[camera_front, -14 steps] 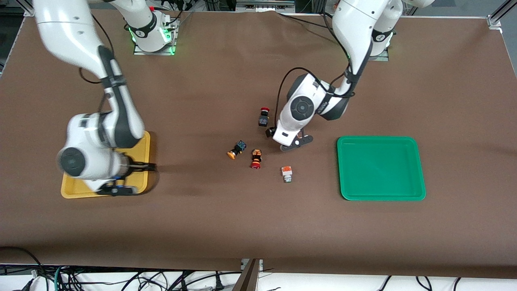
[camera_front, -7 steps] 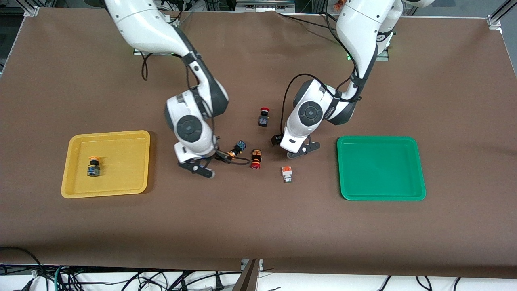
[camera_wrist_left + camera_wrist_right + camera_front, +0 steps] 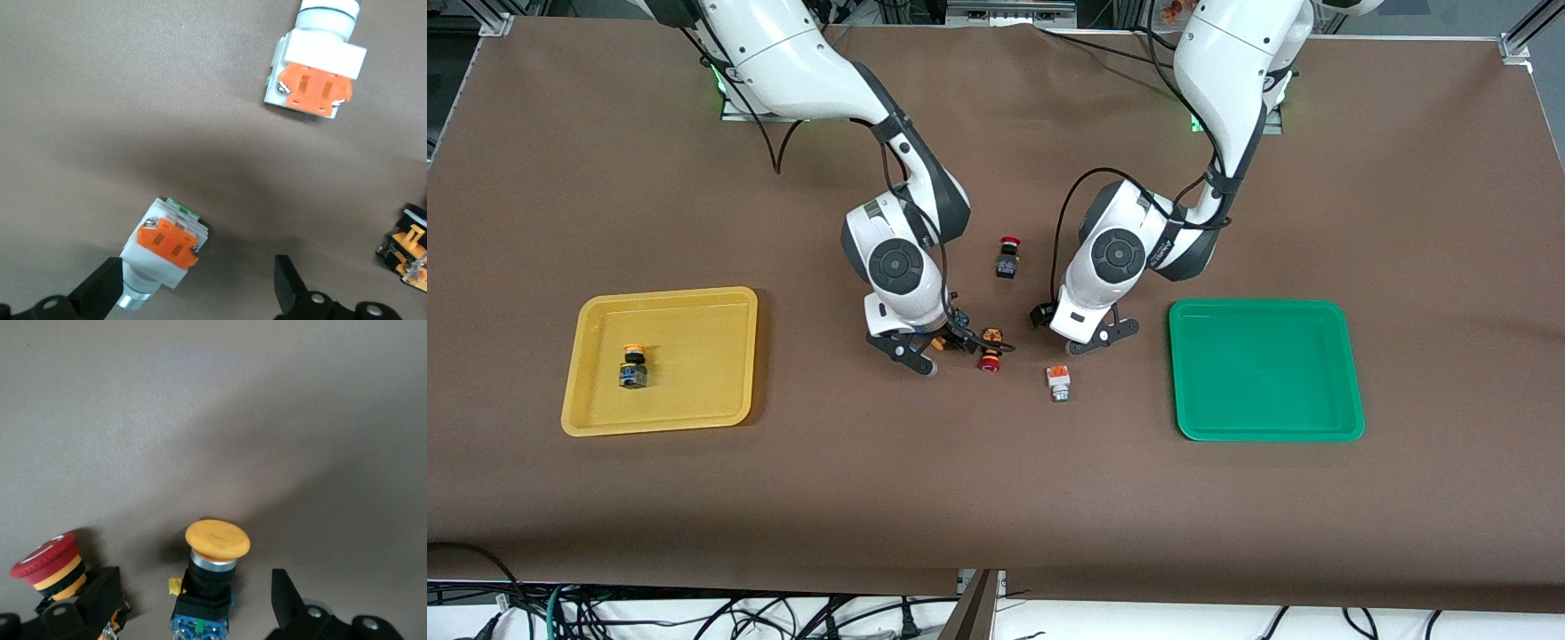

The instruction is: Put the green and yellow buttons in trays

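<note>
My right gripper [image 3: 932,349] is open and low around a yellow-capped button [image 3: 940,343] lying at the table's middle. In the right wrist view this button [image 3: 203,593] lies between the fingers of the gripper [image 3: 193,600]. My left gripper [image 3: 1092,336] is open around a white-grey button [image 3: 163,243], which is hidden under that arm in the front view; one finger [image 3: 100,297] is close to its tip. A second white-grey button [image 3: 1059,382] [image 3: 313,73] lies nearer the camera. Another yellow-capped button [image 3: 633,366] stands in the yellow tray [image 3: 694,298]. The green tray [image 3: 1263,307] holds nothing.
Two red-capped black switches lie at the middle: one [image 3: 990,351] [image 3: 50,563] right beside the right gripper's finger, one [image 3: 1008,258] farther from the camera between the two arms. The grippers are close together over the middle of the brown table.
The right arm left the yellow tray, leaving a yellow-capped button there, and came to the middle around the other yellow-capped button. The left gripper shifted slightly toward the green tray.
</note>
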{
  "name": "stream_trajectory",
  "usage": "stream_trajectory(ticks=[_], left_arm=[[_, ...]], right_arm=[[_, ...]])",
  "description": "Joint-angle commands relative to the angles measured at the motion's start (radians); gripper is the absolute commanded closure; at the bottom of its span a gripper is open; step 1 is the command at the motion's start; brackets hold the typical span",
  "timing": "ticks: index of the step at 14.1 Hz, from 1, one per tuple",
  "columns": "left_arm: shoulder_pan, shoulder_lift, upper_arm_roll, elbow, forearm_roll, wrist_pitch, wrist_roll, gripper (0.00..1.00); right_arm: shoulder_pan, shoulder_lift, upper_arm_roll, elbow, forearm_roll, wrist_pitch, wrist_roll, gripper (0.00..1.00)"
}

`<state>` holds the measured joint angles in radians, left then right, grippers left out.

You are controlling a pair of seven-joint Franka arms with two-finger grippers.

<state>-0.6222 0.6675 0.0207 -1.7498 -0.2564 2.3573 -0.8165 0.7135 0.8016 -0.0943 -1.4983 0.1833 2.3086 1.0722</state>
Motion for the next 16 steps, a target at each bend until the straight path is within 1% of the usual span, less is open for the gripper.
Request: stream_trajectory(ticks=[1,3,4,6,7,8,10,11,12,14,15,16], left_arm=[[0.002,0.024,-0.002,0.016,0.025,0.016,0.066,0.0],[0.028,0.024,0.001,0.015,0.049,0.008,0.175,0.0],[0.05,0.023,0.001,0.021,0.051,0.002,0.206,0.0],[0.059,0.017,0.002,0.024,0.049,-0.001,0.238,0.0],[0.059,0.015,0.001,0.023,0.051,-0.001,0.238,0.0],[0.056,0.017,0.001,0.021,0.051,-0.001,0.238,0.0],[0.055,0.017,0.001,0.02,0.051,-0.001,0.235,0.0],[0.049,0.017,-0.002,0.016,0.049,-0.001,0.228,0.0],[0.044,0.018,-0.005,0.01,0.049,-0.001,0.221,0.0],[0.033,0.024,-0.007,0.007,0.049,0.0,0.226,0.0],[0.035,0.024,-0.007,0.006,0.049,0.0,0.235,0.0],[0.035,0.026,-0.007,0.007,0.049,0.0,0.238,0.0]], right_arm=[[0.023,0.008,-0.012,-0.011,0.016,0.017,0.028,0.12],[0.024,0.008,-0.012,-0.016,0.016,0.011,0.014,0.67],[0.026,0.008,-0.012,-0.016,0.016,0.008,0.003,1.0],[0.015,-0.002,-0.015,-0.011,0.016,0.002,-0.004,1.0],[-0.012,-0.016,-0.019,-0.004,0.007,-0.035,-0.038,1.0],[-0.06,-0.048,-0.021,0.001,0.004,-0.105,-0.142,1.0],[-0.174,-0.113,-0.024,0.006,0.001,-0.242,-0.439,1.0],[-0.228,-0.131,-0.041,0.006,-0.002,-0.298,-0.568,1.0],[-0.27,-0.14,-0.073,0.006,-0.005,-0.355,-0.7,1.0],[-0.304,-0.139,-0.174,-0.002,-0.004,-0.409,-1.005,1.0],[-0.313,-0.134,-0.212,-0.013,-0.004,-0.411,-1.102,1.0],[-0.334,-0.131,-0.228,-0.025,-0.004,-0.41,-1.156,1.0]])
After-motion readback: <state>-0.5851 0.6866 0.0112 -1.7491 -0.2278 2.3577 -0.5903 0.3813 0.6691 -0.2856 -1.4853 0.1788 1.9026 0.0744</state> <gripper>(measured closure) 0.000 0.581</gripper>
